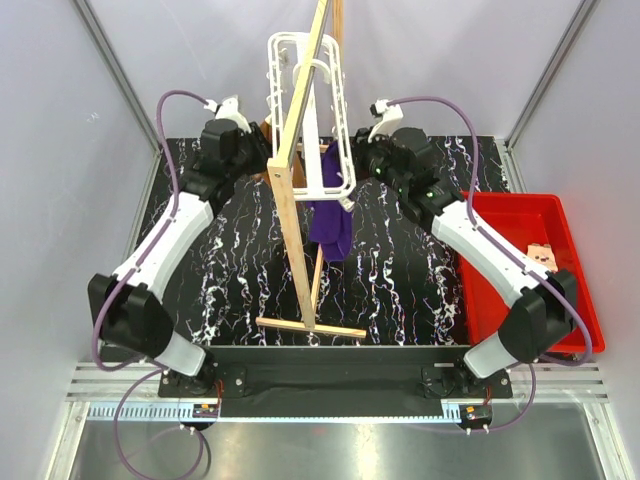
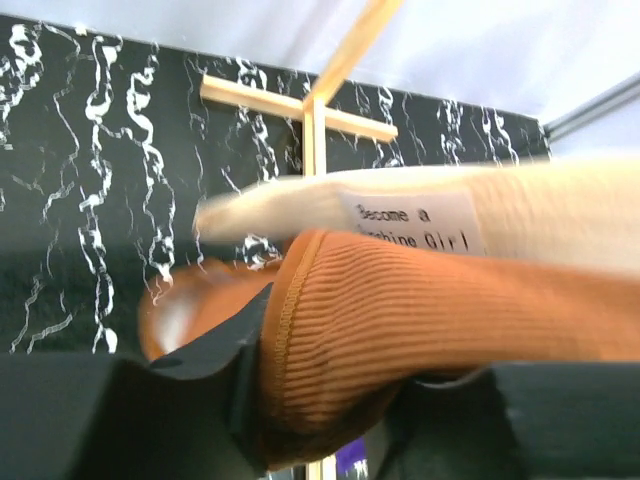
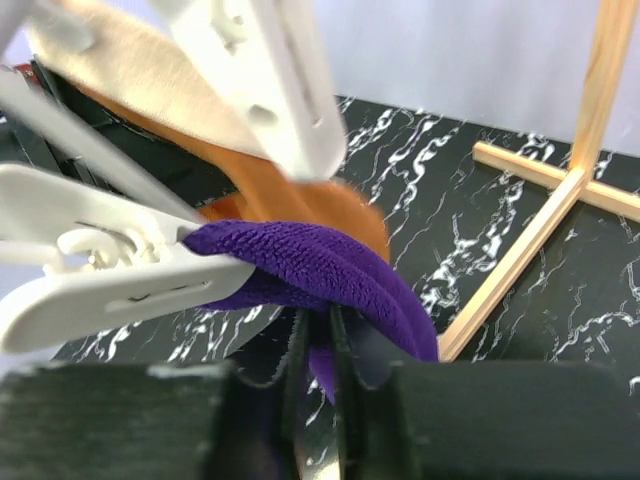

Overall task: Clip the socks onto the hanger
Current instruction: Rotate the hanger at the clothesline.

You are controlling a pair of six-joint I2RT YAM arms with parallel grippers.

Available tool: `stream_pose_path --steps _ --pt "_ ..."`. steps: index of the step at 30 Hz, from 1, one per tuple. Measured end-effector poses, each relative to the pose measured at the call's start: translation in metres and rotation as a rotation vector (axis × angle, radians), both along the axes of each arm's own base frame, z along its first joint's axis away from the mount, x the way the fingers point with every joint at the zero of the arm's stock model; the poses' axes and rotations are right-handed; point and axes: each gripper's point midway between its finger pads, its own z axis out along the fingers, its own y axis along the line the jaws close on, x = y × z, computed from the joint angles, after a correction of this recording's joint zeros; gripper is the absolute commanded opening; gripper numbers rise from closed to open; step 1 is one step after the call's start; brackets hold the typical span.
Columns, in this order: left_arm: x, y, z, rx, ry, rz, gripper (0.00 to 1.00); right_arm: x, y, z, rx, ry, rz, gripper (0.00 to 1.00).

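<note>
Now, brown cloth [image 2: 420, 310] is pinched by L gripper [image 2: 330, 400], purple cloth [image 3: 310, 265] by R gripper [image 3: 318, 390]; sock [image 1: 541, 254] is seen mid-right in red bin [image 1: 510, 215], nearer R gripper.

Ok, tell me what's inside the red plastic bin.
One small beige sock with dark marks lies in the red plastic bin, just right of its middle. The right arm covers the bin's near left corner, so anything there is hidden.
</note>
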Motion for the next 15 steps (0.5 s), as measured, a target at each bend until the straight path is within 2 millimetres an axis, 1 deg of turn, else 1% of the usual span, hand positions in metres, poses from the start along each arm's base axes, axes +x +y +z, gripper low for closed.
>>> stream_pose_path --steps 2,4,9,12,15 --pt "0.01 0.0 0.002 -0.01 -0.002 0.005 0.24 0.009 -0.002 0.001 0.008 0.001 -0.012 0.11" --pt "0.021 -0.003 0.009 -0.018 -0.011 0.001 0.24 0.019 -0.004 0.003 0.013 0.001 -0.026 0.11" --pt "0.054 -0.014 0.04 -0.034 -0.058 -0.01 0.25 0.043 -0.006 0.007 0.017 0.0 -0.049 0.11" --pt "0.071 -0.017 0.055 -0.039 -0.079 -0.017 0.25 0.052 -0.006 0.008 0.022 -0.001 -0.057 0.11" --pt "0.088 -0.013 0.059 -0.045 -0.078 -0.015 0.25 0.06 -0.005 0.011 0.026 0.001 -0.063 0.11"
